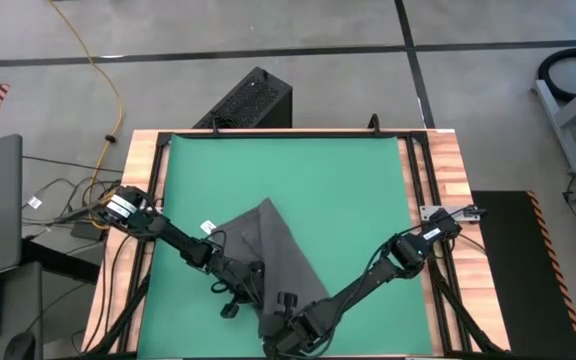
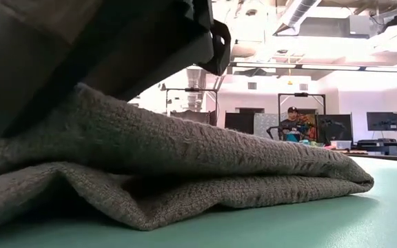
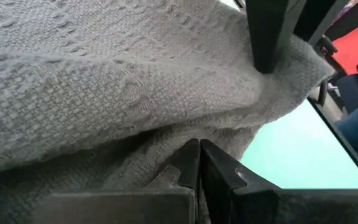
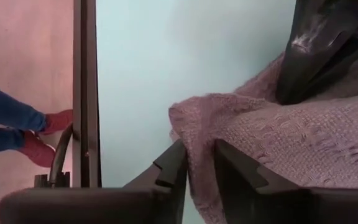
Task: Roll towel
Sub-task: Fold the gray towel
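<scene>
The towel point(image 1: 273, 262) lies folded into a rough triangle on the green mat point(image 1: 348, 190), toward six o'clock on the surface, with both grippers at its near edge — so the job looks to be at the fold-over that starts the roll, not the rolling proper. The left gripper point(image 3: 199, 163) has its jaws shut tight under a fold, pinching nothing I can make out; the right gripper point(image 4: 197, 163) stands part open with the towel's edge between its jaws, whether gripped or let go I cannot tell. Next, I judge, both need a fresh hold on that near edge to turn it over toward twelve o'clock — evenly, or the roll skews.
</scene>
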Action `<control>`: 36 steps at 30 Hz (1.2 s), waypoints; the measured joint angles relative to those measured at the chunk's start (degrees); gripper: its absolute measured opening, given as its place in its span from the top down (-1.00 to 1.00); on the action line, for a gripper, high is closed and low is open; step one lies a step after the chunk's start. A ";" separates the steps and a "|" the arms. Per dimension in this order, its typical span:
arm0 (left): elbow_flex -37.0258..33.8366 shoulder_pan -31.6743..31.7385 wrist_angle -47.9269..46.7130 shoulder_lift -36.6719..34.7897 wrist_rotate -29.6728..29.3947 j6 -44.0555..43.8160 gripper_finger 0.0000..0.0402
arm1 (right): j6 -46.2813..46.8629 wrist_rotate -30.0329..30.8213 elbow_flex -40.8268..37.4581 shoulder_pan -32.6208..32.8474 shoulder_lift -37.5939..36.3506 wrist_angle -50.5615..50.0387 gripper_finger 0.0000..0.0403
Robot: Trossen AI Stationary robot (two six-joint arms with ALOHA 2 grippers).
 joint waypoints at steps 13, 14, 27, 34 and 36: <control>-0.11 -0.12 -10.26 -5.16 1.01 -0.03 1.00 | -0.90 1.02 7.38 0.06 -0.02 -11.13 0.05; -0.13 -0.12 -10.70 -5.45 1.01 -0.01 1.00 | -0.83 1.85 7.42 0.08 -0.02 -12.03 0.05; -0.13 -0.08 -11.41 -6.54 1.91 -2.74 1.00 | 1.57 8.38 6.84 -1.01 -0.06 -17.19 0.40; -0.18 -0.12 -12.52 -9.59 3.50 -5.99 1.00 | 6.55 6.34 0.87 -1.06 -0.10 -16.52 0.52; -0.26 -0.12 -14.23 -12.48 3.25 -5.95 1.00 | 8.87 6.47 -0.94 -1.44 -0.03 -16.79 0.54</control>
